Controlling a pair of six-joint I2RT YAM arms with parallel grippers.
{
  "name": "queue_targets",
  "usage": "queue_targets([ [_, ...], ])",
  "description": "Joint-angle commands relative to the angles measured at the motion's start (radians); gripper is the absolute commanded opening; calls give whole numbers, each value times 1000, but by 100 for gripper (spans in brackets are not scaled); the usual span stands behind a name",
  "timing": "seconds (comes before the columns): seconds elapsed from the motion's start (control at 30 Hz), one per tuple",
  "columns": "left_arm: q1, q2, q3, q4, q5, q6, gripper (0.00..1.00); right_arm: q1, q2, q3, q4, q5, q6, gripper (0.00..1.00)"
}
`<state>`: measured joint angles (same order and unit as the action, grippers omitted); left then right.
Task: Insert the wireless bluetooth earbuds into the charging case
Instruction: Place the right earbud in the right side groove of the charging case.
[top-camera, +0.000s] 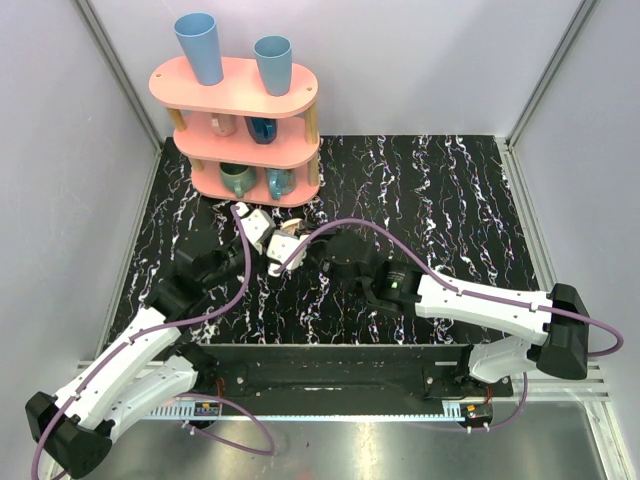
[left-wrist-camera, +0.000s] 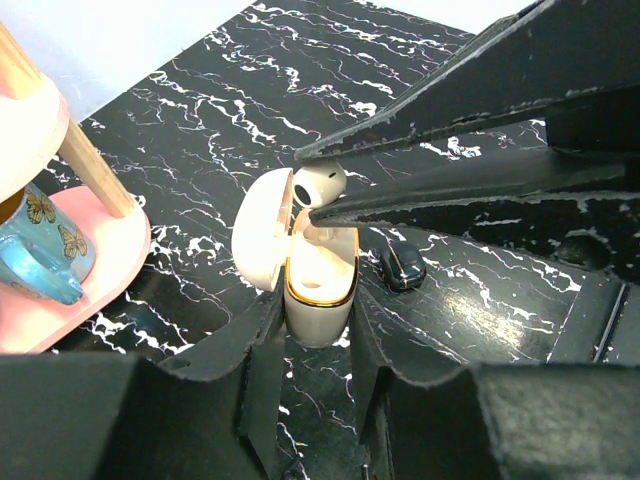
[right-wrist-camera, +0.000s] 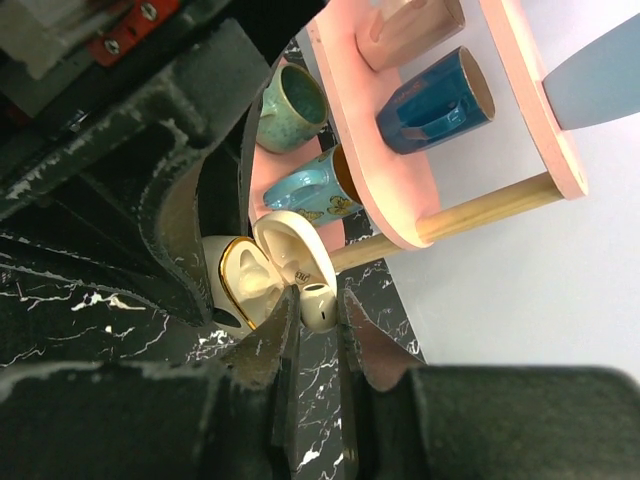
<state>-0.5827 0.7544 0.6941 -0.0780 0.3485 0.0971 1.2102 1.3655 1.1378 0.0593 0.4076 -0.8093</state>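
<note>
The black, white-veined surface carries everything. At its far side, beyond both sets of fingers, stands a pink three-tier shelf with two tall blue cups on top and mugs on the tiers below.

Both arms reach in to meet just in front of the shelf's base. The left fingers are clamped on the charging case, one finger on each side of its lower half. The case stands upright between them, its long axis running along the fingers and away from the wrist. Its gold-rimmed mouth points out past the fingertips. The lid is swung open to the left of the left fingers, on the shelf side, with its hollow turned toward the mouth.

The right fingers come in from the right and are pinched together on one earbud. It sits at their very tips, just past the case's open mouth and beside the lid's upper edge. In the right wrist view the earbud lies lengthwise along the fingers, its rounded end pointing toward the lid. Whether it touches the case cannot be told.

A small black object lies on the surface just right of the left fingers, beneath the right ones.
</note>
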Motion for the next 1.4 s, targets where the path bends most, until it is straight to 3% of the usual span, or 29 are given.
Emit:
queue_targets([
  [0.0,7,-10,31,73,-5,-11,0,22,-6,-21,53,20,-36,0],
  [1.37,9,-1,22,80,-2,6,0,25,-45,-53,178,57,-186,0],
])
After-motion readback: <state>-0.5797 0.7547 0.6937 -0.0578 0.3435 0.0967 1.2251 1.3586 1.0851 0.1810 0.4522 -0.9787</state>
